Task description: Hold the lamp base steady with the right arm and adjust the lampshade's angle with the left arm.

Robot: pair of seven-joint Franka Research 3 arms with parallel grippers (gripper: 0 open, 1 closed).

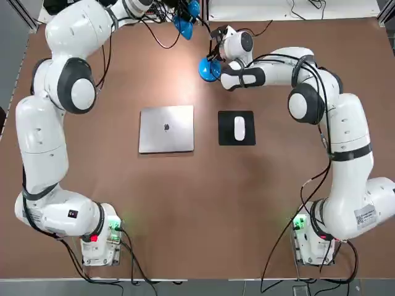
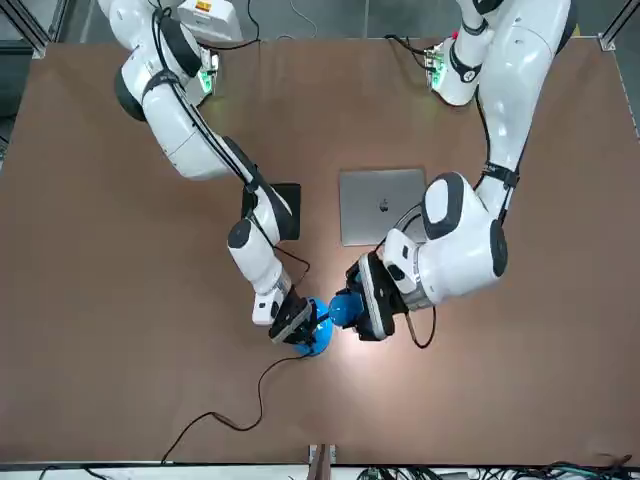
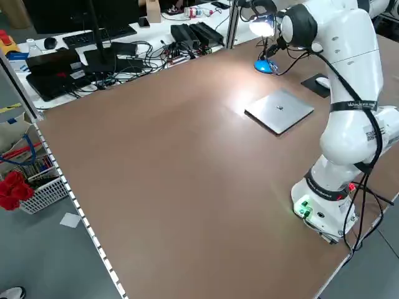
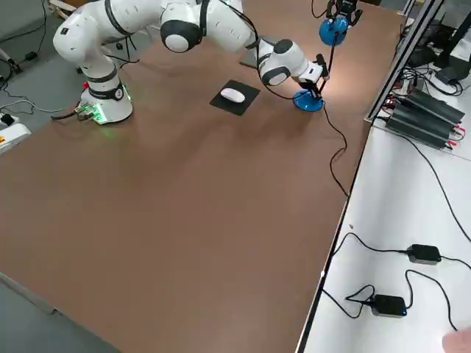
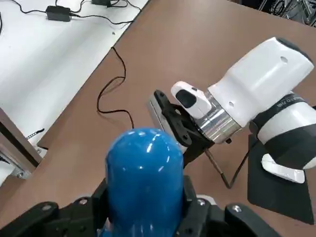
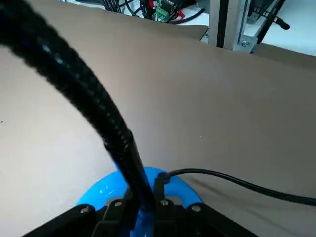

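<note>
claw on glossy blue lampshade

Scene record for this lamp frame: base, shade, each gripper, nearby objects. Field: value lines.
base: glossy blue round lamp base, on brown table
shade: bright blue lampshade, raised
right gripper: shut on black gooseneck stem, just above base
left gripper: closed on shade
nearby: silver laptop; white mouse on black mat

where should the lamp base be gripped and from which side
I'd take the narrow black stem low down, just above the blue foot, coming from the robot's right with a finger on either side. The foot is a wide, low disc lying flat on the table, awkward to pinch, while the stem rises slim from it. The right gripper is already there.
</note>
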